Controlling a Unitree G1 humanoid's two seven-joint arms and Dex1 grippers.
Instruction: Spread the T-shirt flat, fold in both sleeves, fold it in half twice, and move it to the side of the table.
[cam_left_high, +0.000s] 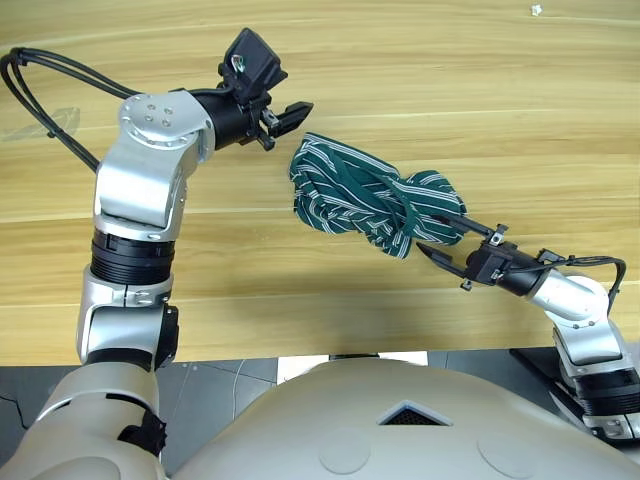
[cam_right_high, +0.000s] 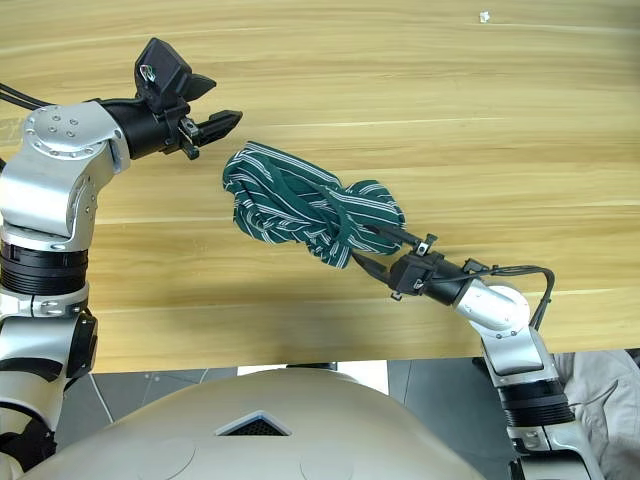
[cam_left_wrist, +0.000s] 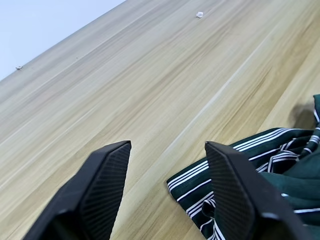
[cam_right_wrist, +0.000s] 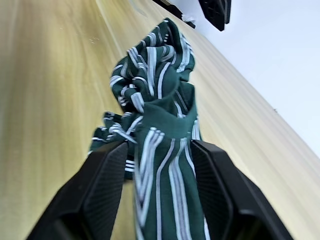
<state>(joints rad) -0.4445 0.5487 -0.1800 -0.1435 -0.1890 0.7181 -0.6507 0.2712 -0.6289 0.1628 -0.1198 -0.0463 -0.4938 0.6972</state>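
Crumpled green striped T-shirt (cam_left_high: 370, 195) lies at centre. The left gripper (cam_left_high: 284, 122), upper left, gapes empty. The right gripper (cam_left_high: 440, 238) is partly open and straddles the shirt's lower-right end.

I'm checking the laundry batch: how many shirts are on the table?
1. The green striped T-shirt lies crumpled on the table, the right gripper open around one end, the left gripper open just beside the other. The bundle could hide another.
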